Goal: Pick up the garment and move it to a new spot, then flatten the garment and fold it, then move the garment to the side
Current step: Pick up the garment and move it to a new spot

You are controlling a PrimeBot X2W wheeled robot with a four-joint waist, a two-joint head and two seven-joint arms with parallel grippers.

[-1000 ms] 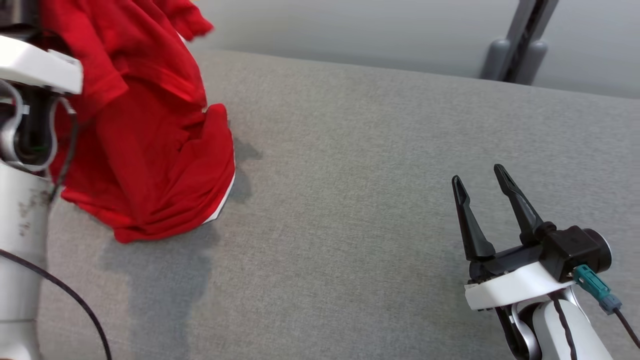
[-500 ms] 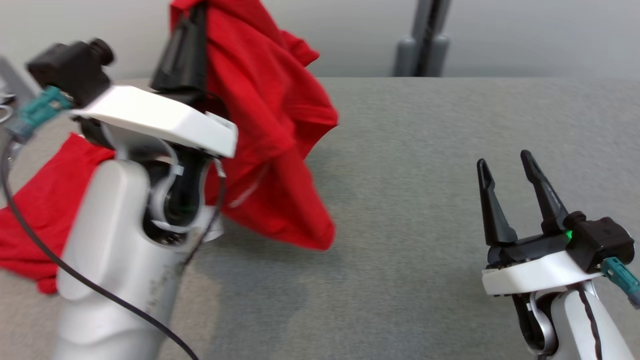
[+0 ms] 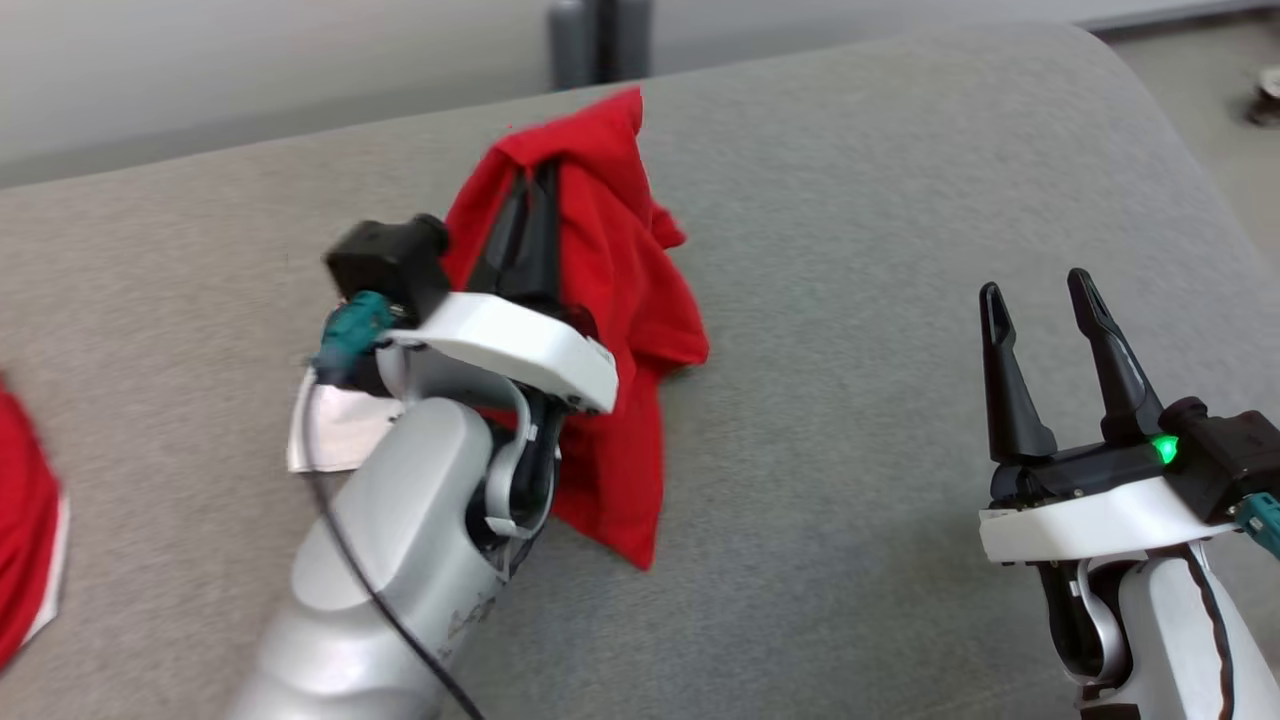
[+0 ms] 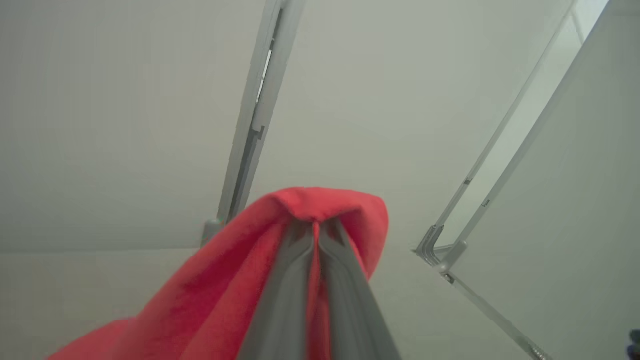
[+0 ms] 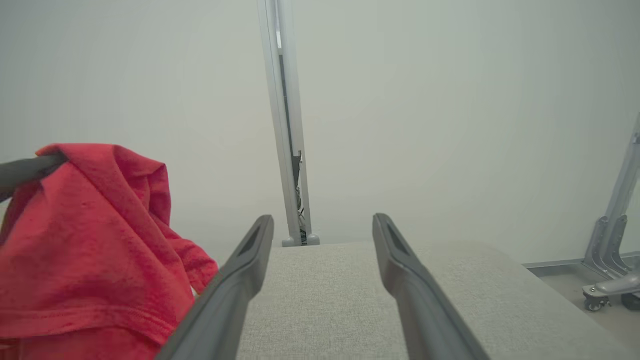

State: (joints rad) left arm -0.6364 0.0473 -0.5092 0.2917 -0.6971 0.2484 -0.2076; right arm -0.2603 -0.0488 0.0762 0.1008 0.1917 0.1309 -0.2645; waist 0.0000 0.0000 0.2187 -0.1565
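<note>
**Garment up in the left gripper, right gripper idle**

The right gripper is nearest, well to the right of the garment, with its fingers spread and nothing between them. The left gripper has its fingers pressed together on a fold at the garment's top. The red cloth is draped over the fingertips and hangs down past the wrist. Its lower corner is at or just above the grey surface; I cannot tell whether it touches.

The likeliest problem is the grip. It holds one bunched fold near the peak, so a quick swing could pull the cloth free and drop it in a heap. The garment is also crumpled and doubled over itself. If it is set down that way, it will probably land twisted, which makes flattening harder. A trailing corner could drag along the surface and roll under. Cloth lying against the left wrist may catch there on release.

A white part of the garment shows under the left arm. Farther left, at the frame's edge, is another red cloth with a white edge. The surface right of the garment looks free for laying it out. Beyond the garment, past the surface's far edge, stands a grey post.
</note>
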